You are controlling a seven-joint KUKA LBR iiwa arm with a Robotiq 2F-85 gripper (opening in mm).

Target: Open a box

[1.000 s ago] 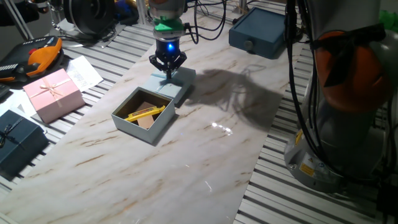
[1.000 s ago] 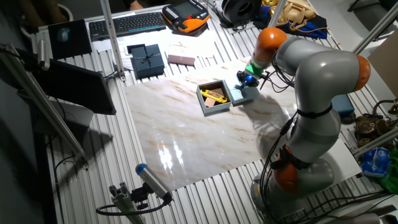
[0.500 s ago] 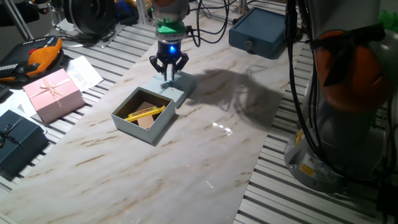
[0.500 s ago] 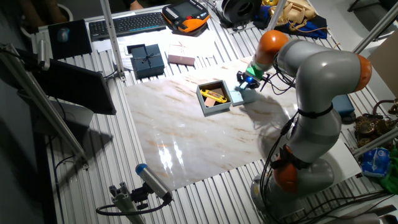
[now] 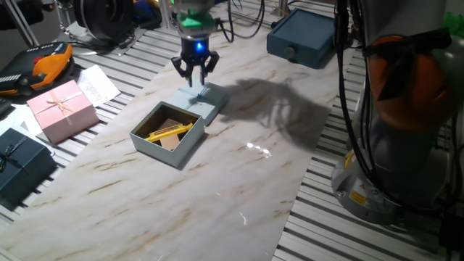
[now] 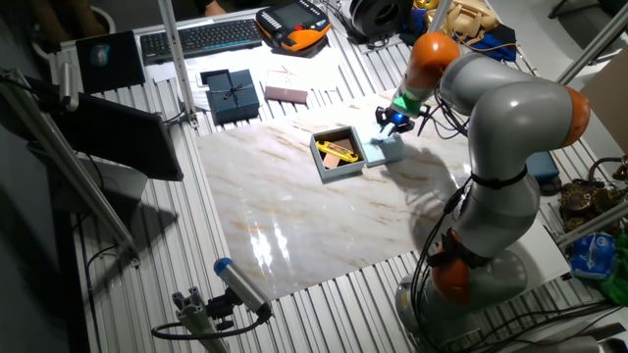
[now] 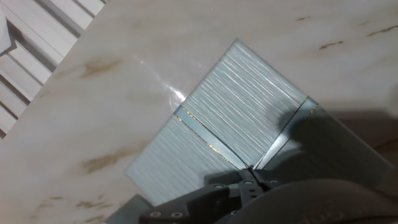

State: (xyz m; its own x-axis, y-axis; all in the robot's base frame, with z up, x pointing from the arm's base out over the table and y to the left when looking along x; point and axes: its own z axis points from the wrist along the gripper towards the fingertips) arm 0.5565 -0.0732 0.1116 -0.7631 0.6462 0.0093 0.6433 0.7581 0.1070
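The pale blue box (image 5: 174, 150) stands open on the marble board, brown inside, with a yellow object (image 5: 168, 132) lying in it; it also shows in the other fixed view (image 6: 337, 172). Its lid (image 5: 205, 98) lies flat on the board against the box's far right corner, also seen in the other fixed view (image 6: 386, 149). In the hand view the lid (image 7: 242, 106) with its thin ribbon lies in the middle and lower part of the frame. My gripper (image 5: 194, 72) hangs just above the lid, fingers spread and empty, as the other fixed view (image 6: 392, 122) also shows.
A pink ribboned box (image 5: 61, 109) and a dark navy ribboned box (image 5: 22, 167) sit at the left. A blue case (image 5: 304, 36) stands at the back. The arm's base (image 5: 399, 145) rises at the right. A keyboard (image 6: 206, 36) and an orange pendant (image 6: 294, 22) lie beyond the board.
The gripper has risen off the lid a little. The lid stays on the board beside the box.
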